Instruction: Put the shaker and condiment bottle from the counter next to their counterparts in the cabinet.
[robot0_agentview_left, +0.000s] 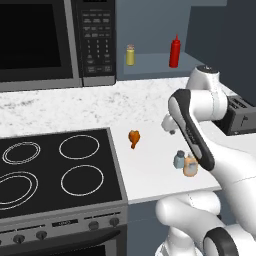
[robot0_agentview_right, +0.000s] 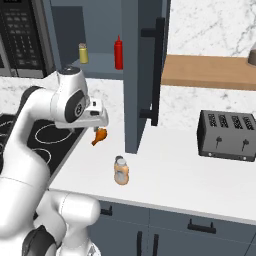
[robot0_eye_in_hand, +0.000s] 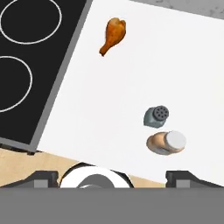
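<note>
The small grey-blue shaker (robot0_agentview_left: 179, 160) (robot0_eye_in_hand: 156, 115) stands on the white counter, touching or nearly touching the squat orange-tan condiment bottle (robot0_agentview_left: 190, 166) (robot0_agentview_right: 121, 171) (robot0_eye_in_hand: 166, 142). My gripper (robot0_eye_in_hand: 113, 178) (robot0_agentview_left: 170, 129) (robot0_agentview_right: 101, 125) hangs well above the counter, open and holding nothing, pointing down. In the hand view both things lie up and to the right of its fingertips (robot0_eye_in_hand: 183, 176). The counterparts, a yellow shaker (robot0_agentview_left: 130, 55) (robot0_agentview_right: 83, 53) and a red squeeze bottle (robot0_agentview_left: 174, 51) (robot0_agentview_right: 118, 52), stand on the shelf floor of the blue-grey cabinet (robot0_agentview_left: 150, 67) (robot0_agentview_right: 100, 66).
An orange chicken drumstick (robot0_agentview_left: 134, 138) (robot0_agentview_right: 100, 135) (robot0_eye_in_hand: 113, 35) lies on the counter near the black stove (robot0_agentview_left: 55, 170). The microwave (robot0_agentview_left: 55, 40) hangs left of the cabinet. The cabinet door (robot0_agentview_right: 145, 75) stands open. A black toaster (robot0_agentview_right: 227, 136) sits on the right.
</note>
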